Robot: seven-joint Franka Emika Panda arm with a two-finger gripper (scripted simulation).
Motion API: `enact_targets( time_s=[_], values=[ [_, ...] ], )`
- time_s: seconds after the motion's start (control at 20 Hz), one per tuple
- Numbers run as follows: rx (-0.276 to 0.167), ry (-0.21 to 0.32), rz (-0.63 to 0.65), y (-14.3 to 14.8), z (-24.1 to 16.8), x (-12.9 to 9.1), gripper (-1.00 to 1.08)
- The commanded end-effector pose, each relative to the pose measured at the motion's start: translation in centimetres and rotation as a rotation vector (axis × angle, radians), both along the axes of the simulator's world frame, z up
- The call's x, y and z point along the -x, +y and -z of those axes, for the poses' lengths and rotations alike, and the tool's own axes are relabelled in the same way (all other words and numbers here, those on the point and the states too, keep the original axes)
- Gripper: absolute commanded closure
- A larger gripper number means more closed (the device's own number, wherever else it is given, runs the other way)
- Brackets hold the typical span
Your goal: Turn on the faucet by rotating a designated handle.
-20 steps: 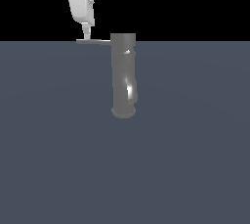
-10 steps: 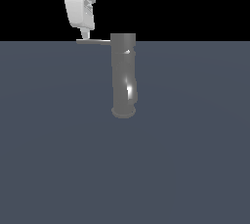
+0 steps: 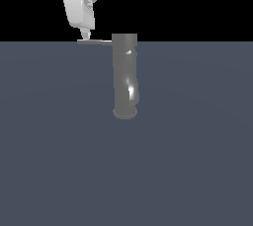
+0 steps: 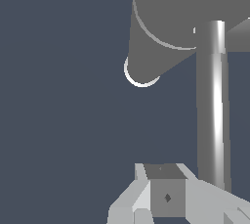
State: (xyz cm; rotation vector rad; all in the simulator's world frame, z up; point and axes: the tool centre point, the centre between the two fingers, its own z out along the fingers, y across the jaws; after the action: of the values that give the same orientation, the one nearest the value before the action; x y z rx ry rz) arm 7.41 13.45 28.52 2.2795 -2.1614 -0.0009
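Faucet (image 3: 125, 77) upright on gray floor (image 3: 59, 161), handle (image 3: 95, 42) projecting sideways, gripper (image 3: 85, 35) touching its end, jaws closed.

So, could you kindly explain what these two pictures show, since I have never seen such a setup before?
These are simulator renders, not photographs. The exterior view looks on from off the arm. The white jointed shape at its top is the robot arm's hand, coming down from above. Below stands the tall glossy gray metal faucet, straight, on a plain dark blue-gray surface. A thin rod-like gray metal handle sticks out sideways from its top, towards the exterior view's left. The hand's tip sits right at the handle's outer end; I cannot tell whether it grips anything. The wrist view is taken from the arm itself, looking along the hand at the handle and faucet.
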Motion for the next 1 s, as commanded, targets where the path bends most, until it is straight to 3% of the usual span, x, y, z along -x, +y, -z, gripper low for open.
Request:
enact_targets(
  time_s=[0.0,0.95],
  values=[
    [0.000,0.000,0.000,-0.1,0.0,0.6,1.08],
    [0.000,0.000,0.000,-0.7,0.0,5.5,1.08]
  ],
)
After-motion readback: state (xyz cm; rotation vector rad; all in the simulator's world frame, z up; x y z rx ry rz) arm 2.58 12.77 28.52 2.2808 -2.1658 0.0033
